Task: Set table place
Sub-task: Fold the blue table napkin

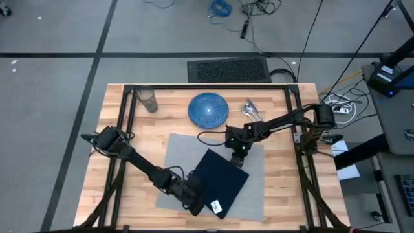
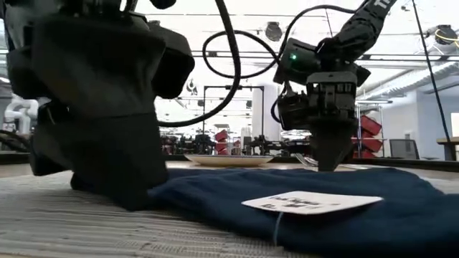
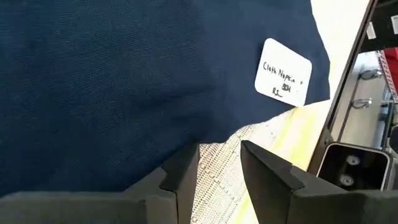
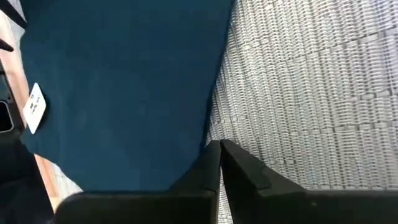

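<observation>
On the wooden table (image 1: 282, 189) lies the grey woven placemat (image 1: 253, 194), and the navy napkin (image 1: 220, 180) lies flat and askew on it, with a white tag (image 1: 217, 207) near its near corner. My right gripper (image 1: 238, 157) points down at the napkin's far corner, shut. My left gripper (image 1: 196, 206) is low at the napkin's near left edge, open, with bare placemat showing between its fingers (image 3: 186, 177). The blue plate (image 1: 208, 109), the glass (image 1: 148, 99) and the cutlery (image 1: 252, 110) rest along the far side. My right gripper closes its two fingers (image 4: 245, 165) at the napkin's edge (image 4: 208, 134) near its far corner, coming from above and pointing down (image 2: 331, 166). The fingertips hide the place of contact. The napkin lies flat on the placemat. My left gripper: I cannot tell whether a finger touches the napkin's edge (image 3: 205, 134).
The black metal frame (image 1: 294, 129) runs along the table's left, right and far sides. Bare wood lies left of the placemat (image 1: 145, 149) and right of it. A dark mat (image 1: 228, 70) lies on the floor beyond the far edge.
</observation>
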Robot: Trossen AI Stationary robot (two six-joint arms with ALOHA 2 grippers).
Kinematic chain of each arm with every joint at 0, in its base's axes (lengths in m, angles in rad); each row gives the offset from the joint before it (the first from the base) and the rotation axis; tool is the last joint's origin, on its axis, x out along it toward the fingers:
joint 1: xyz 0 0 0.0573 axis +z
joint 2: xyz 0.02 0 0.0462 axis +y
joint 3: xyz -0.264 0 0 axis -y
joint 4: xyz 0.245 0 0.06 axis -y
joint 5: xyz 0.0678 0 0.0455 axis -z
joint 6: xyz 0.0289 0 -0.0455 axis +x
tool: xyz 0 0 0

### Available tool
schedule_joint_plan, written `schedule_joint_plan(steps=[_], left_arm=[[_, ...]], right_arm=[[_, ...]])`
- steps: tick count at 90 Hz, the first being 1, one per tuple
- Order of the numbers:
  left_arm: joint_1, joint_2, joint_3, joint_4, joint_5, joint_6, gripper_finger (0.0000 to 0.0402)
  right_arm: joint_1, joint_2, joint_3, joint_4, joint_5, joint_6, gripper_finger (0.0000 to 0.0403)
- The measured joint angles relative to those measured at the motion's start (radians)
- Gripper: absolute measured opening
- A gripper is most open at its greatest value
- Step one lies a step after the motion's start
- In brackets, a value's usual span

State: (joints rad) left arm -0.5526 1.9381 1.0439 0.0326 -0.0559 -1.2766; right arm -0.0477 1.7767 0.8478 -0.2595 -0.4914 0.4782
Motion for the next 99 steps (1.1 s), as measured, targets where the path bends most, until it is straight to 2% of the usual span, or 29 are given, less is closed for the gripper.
schedule_joint_plan(steps=[9, 24, 51, 99], left_arm=[[0.001, 0.000, 0.000, -0.005, 0.001, 0.000, 0.0111], [0.003, 0.000, 0.000, -0.010, -0.005, 0.000, 0.0111], [0.004, 0.000, -0.001, -0.016, -0.017, 0.009, 0.0111], [0.003, 0.000, -0.002, -0.016, -0.020, 0.034, 0.0111]], right_arm=[[0.000, -0.008, -0.001, 0.005, 0.013, 0.007, 0.0000], [-0.033, -0.039, -0.002, -0.003, 0.107, -0.003, 0.0000], [-0.084, -0.035, -0.002, 0.029, 0.125, -0.014, 0.0000], [-0.069, -0.034, -0.003, 0.118, 0.213, 0.007, 0.0000]])
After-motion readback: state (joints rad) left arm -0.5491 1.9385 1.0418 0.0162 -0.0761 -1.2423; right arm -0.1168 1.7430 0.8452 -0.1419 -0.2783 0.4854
